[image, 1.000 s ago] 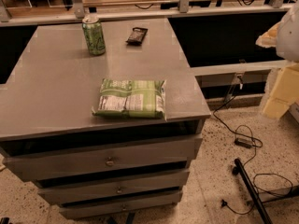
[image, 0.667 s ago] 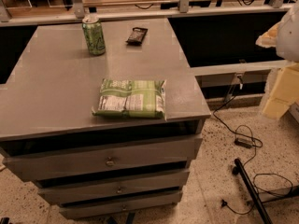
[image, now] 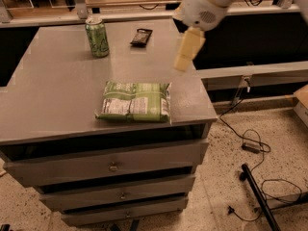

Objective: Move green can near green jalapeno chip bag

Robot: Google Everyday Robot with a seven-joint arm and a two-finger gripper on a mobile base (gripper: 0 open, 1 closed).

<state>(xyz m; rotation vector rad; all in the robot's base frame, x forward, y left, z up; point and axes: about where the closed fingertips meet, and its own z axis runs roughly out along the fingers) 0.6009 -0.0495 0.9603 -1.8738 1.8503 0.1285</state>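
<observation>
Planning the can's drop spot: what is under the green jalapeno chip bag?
The green jalapeno chip bag lies flat on the grey cabinet top, near its front edge. Whatever it covers is hidden. The gripper hangs above, beyond the bag.

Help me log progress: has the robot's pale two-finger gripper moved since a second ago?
Yes. The pale gripper swung left, from right of the grey drawer cabinet to over its top.
</observation>
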